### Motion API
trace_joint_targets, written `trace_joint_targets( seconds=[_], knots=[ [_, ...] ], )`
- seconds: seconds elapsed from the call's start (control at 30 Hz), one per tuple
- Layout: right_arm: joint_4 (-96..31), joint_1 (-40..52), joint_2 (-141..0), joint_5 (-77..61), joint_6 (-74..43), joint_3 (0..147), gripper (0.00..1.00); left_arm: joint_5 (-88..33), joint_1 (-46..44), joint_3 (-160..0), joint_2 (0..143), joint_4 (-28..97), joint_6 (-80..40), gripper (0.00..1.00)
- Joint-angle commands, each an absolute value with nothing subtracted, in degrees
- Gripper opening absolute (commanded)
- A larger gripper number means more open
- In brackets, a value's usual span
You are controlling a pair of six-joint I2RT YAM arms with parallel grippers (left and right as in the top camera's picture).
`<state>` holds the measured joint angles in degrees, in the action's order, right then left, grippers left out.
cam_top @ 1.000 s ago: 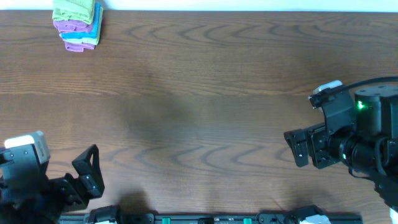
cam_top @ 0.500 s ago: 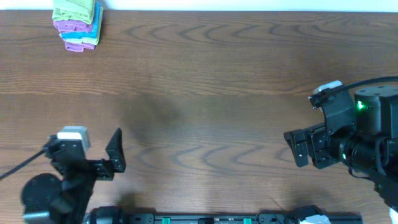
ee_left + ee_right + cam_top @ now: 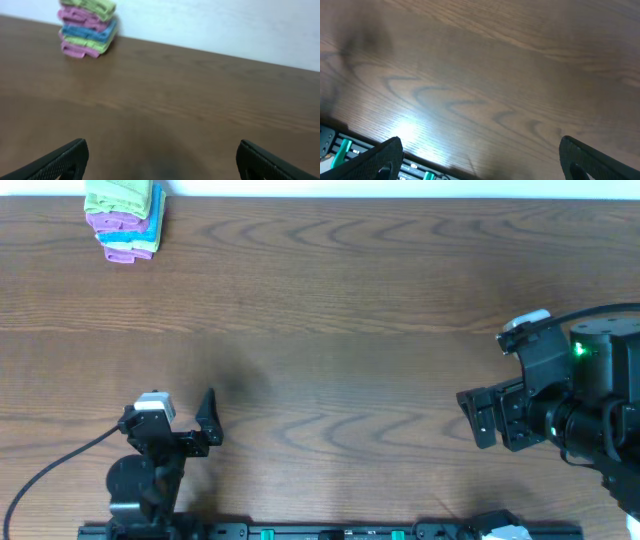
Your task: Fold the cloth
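Observation:
No spread-out cloth lies on the table. A lime-green cloth (image 3: 119, 195) is folded on top of a stack at the far back left; it also shows in the left wrist view (image 3: 91, 4). My left gripper (image 3: 206, 423) is open and empty near the front left, far from the stack; its fingers (image 3: 162, 161) are wide apart over bare wood. My right gripper (image 3: 478, 420) is open and empty at the front right, its fingers (image 3: 480, 159) wide apart above the table.
Under the top cloth the stack (image 3: 128, 232) holds purple, blue, green and purple folded cloths. A black rail with green parts (image 3: 330, 532) runs along the front edge. The wooden table (image 3: 340, 300) ends at a white wall behind.
My left arm has swung from the front left corner to the right and down, and its gripper now points toward the back. The right arm and the stack have not moved.

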<state>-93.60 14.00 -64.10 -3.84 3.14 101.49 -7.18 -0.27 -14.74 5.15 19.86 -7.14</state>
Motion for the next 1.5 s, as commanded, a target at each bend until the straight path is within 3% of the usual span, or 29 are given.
trace_joint_targets(
  seconds=[0.0,0.3,1.47],
  knots=[
    [-93.65,14.66,-64.07,-3.42,2.22,101.56,0.99,-2.55,-0.8,-12.53,3.16,19.29,-9.89,0.95],
    [-93.65,14.66,-64.07,-3.42,2.22,101.56,0.99,-2.35,-0.78,-5.76,0.19,18.92,-9.89,0.96],
    [-93.65,14.66,-64.07,-3.42,2.22,101.56,0.99,-1.5,-0.78,-5.67,0.25,18.79,-8.82,0.96]
  ],
)
